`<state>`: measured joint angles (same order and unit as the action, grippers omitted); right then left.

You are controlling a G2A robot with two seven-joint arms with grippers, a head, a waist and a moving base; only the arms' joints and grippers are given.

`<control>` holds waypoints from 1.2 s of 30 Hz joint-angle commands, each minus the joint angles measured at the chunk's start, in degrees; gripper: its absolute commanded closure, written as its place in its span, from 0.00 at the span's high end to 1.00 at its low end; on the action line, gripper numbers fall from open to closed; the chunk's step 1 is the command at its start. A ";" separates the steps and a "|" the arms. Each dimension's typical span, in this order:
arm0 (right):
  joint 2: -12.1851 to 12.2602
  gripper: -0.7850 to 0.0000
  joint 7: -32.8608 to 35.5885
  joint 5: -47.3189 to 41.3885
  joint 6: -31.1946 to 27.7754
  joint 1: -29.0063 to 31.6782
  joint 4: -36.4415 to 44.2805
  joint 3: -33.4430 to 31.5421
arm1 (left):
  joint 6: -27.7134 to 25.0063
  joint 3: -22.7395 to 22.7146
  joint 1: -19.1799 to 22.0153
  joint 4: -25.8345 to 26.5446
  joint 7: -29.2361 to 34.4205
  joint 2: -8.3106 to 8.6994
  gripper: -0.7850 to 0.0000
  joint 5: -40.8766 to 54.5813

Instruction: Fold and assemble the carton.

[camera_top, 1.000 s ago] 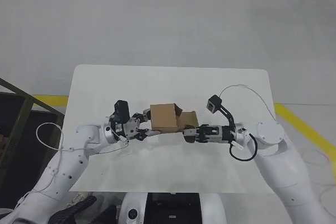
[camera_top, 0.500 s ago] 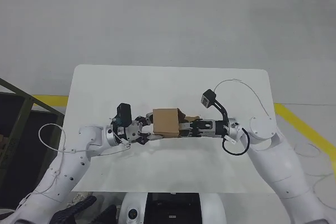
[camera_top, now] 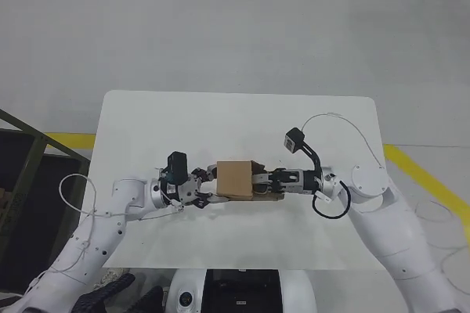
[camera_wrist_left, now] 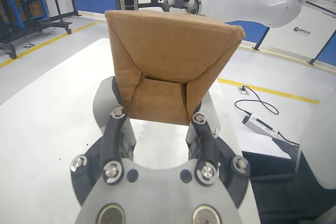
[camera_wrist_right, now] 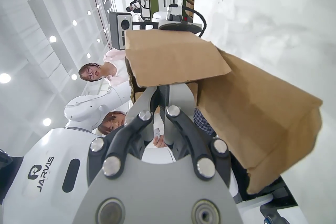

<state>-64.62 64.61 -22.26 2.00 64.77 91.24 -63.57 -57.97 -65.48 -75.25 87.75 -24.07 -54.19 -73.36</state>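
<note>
A brown carton [camera_top: 235,178] is held just above the middle of the white table [camera_top: 141,125], between both arms. My left gripper [camera_wrist_left: 160,110] is shut on the carton [camera_wrist_left: 168,51], one finger on each side wall, facing its folded, closed end. From the opposite side, my right gripper [camera_top: 258,181] pushes into the carton's open end. Its fingers [camera_wrist_right: 181,99] are close together and their tips are hidden under a side flap [camera_wrist_right: 173,62]. A larger flap [camera_wrist_right: 260,125] sticks out beside that gripper.
A dark green cart [camera_top: 8,180] holding cardboard stands off the table's left edge. Yellow floor tape [camera_top: 439,196] runs to the right. Bare table surface lies all around the carton.
My right gripper has moved left into the carton's open end, and the flap that stuck out there still does. The left gripper and carton have shifted slightly right and toward the robot.
</note>
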 commanded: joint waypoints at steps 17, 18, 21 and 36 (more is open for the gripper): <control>2.73 0.00 1.16 0.97 2.05 5.46 5.08 -10.10 | 0.23 -1.77 -1.51 0.02 -5.38 0.28 0.40 -3.67; 2.75 0.00 1.04 0.96 1.97 5.35 4.88 -10.02 | 0.23 -1.77 -1.51 0.02 -5.38 0.28 0.40 -3.67; 2.69 0.00 0.14 1.46 1.36 4.65 3.94 -9.28 | 0.23 -1.77 -1.51 0.02 -5.38 0.28 0.40 -3.67; 0.58 0.00 -2.17 0.41 -2.89 -2.49 1.24 1.23 | 0.23 -1.77 -1.51 0.02 -5.38 0.28 0.37 -3.67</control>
<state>-63.91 62.27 -21.64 -0.89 62.60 92.35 -63.08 -57.74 -67.25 -76.76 87.77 -29.45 -53.91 -77.03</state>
